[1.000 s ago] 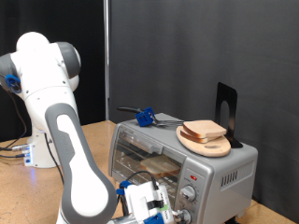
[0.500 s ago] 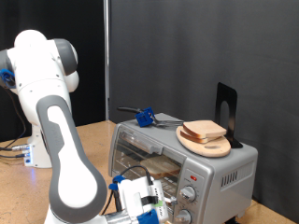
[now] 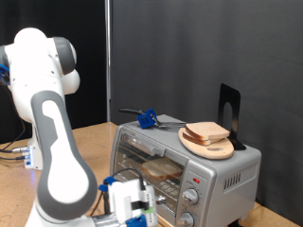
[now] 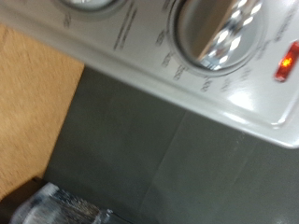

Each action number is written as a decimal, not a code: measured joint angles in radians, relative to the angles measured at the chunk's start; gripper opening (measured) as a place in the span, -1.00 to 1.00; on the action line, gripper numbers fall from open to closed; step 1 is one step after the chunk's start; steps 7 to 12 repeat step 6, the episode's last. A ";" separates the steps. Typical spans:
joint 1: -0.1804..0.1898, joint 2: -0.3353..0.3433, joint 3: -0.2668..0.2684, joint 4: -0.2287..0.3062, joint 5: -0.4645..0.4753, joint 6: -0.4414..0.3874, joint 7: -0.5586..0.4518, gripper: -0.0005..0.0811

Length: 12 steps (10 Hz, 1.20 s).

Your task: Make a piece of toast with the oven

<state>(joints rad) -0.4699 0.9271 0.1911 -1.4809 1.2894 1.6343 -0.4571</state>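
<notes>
The silver toaster oven (image 3: 227, 170) stands on a wooden table at the exterior view's right, its glass door shut. Two slices of pale bread with brown crusts lie stacked on a round wooden board (image 3: 216, 148) on top of the oven. A tan shape (image 3: 161, 170) shows behind the glass; it is a slice of bread. My gripper (image 3: 131, 206) is low in front of the oven, at the exterior view's bottom, to the left of the knobs (image 3: 191, 197). The wrist view shows the control panel close up, with a round knob (image 4: 220, 33) and a lit red lamp (image 4: 288, 61).
A utensil with a blue part (image 3: 147, 118) and a black upright stand (image 3: 229, 112) sit on the oven's top. The white arm (image 3: 52, 123) fills the exterior view's left. Cables lie on the table at far left (image 3: 11, 151).
My gripper has moved towards the exterior view's left, away from the knobs, so more of the oven's glass door shows. The bread and board have not moved.
</notes>
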 joint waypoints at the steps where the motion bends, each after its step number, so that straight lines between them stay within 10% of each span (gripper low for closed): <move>1: -0.010 -0.014 -0.017 0.009 -0.031 -0.032 0.050 0.98; 6: -0.074 -0.076 -0.058 -0.002 -0.086 -0.203 0.124 0.99; 12: -0.074 -0.076 -0.058 -0.002 -0.086 -0.203 0.124 0.99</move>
